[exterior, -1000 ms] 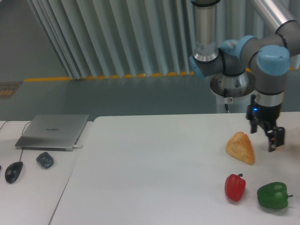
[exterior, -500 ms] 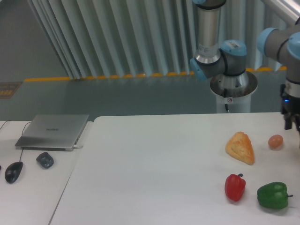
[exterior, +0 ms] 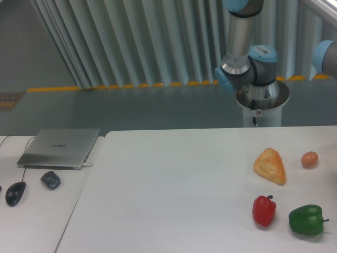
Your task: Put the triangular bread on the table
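The triangular bread, a golden-orange wedge with a lumpy crust, lies flat on the white table toward its right side. Nothing touches it. My gripper is out of the frame; only the arm's base column and a blue joint at the right edge show.
A small orange-brown ball rests right of the bread. A red pepper and a green pepper sit near the front right. On the side desk to the left are a closed laptop and two mice.
The gripper swung right from beside the bread, leaving the frame. The orange-brown ball it had hidden now shows. The bread has not moved.
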`<state>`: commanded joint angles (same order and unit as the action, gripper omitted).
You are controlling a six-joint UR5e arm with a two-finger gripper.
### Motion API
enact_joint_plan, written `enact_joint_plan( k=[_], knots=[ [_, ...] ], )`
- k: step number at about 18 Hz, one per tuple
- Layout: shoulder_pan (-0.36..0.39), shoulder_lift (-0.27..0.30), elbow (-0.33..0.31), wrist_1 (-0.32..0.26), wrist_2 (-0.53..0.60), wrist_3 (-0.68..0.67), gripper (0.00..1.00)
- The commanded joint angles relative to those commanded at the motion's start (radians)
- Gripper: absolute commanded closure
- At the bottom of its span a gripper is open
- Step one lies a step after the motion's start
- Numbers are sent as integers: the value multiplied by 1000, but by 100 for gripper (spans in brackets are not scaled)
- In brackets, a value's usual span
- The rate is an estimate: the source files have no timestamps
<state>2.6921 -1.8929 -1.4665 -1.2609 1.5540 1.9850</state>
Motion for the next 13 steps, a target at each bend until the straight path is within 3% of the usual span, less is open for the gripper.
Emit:
enact_joint_plan(
  k=[13],
  knots=[
    [0, 5, -6, -2, -12, -2, 0]
  ],
)
